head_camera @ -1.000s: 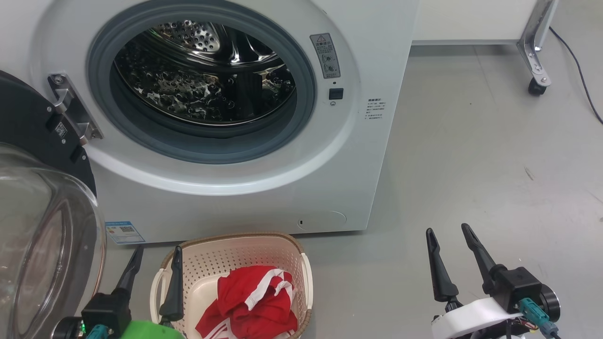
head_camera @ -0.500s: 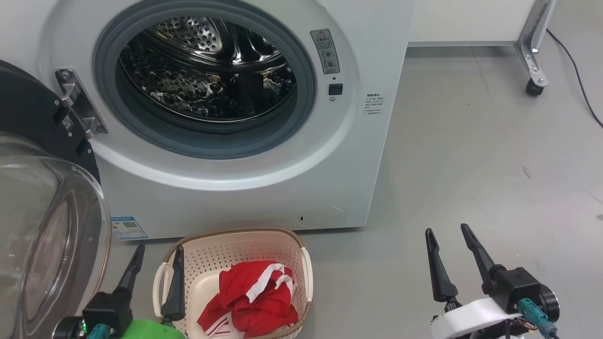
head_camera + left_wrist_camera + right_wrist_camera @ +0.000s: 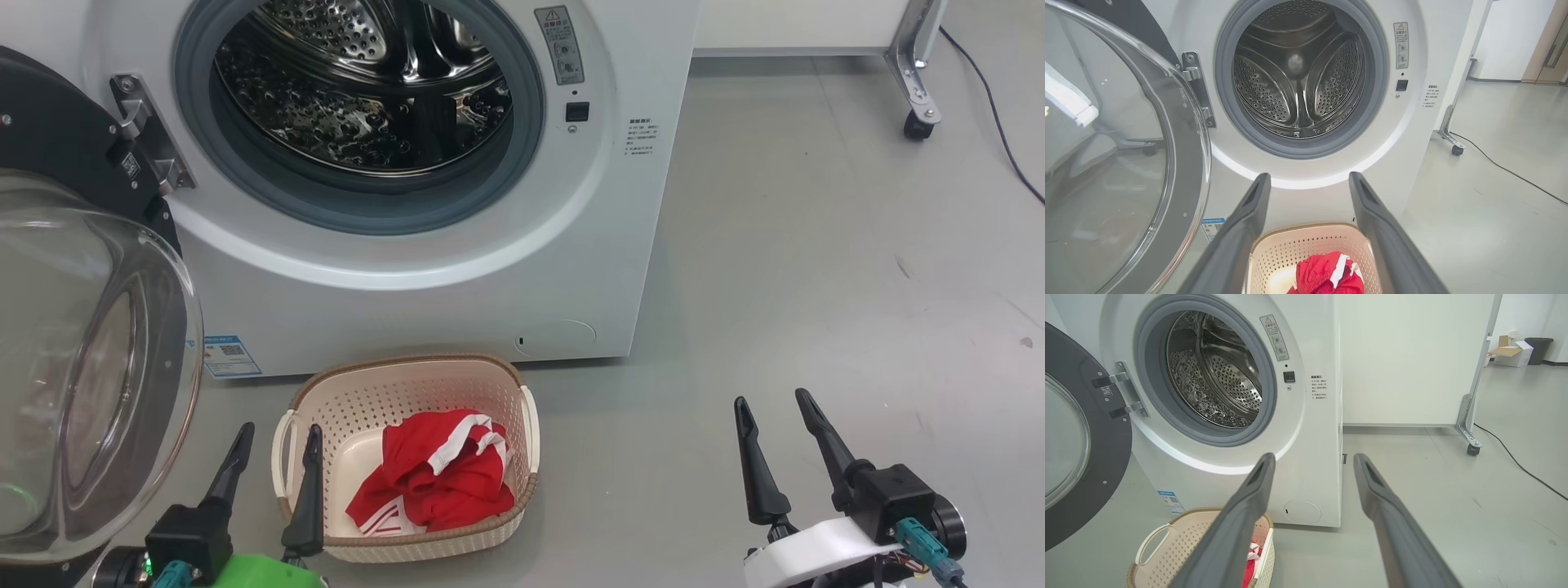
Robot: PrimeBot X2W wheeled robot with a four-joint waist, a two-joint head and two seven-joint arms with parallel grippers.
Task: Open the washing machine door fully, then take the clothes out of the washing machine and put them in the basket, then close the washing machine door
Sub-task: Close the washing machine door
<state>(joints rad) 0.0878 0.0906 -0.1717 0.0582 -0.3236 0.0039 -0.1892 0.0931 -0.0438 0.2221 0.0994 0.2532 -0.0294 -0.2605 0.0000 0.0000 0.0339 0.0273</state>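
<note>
The bright red, white-striped clothes [image 3: 437, 474] lie in the small cream perforated basket [image 3: 408, 362] before the big white front-loading washing machine [image 3: 571, 269], whose steel drum [image 3: 359, 106] looks empty, so I judge closing is the step in hand. My left gripper [image 3: 279, 431] and right gripper [image 3: 771, 400] both hang spread and empty; next I should push the large round black-rimmed glass door [image 3: 82, 367], swung wide at my left, shut.

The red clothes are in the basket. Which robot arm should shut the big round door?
Probably the left. The washing machine door hangs open on the robot's left, close beside the open left gripper. The right gripper, also open, is on the far side of the basket.
</note>
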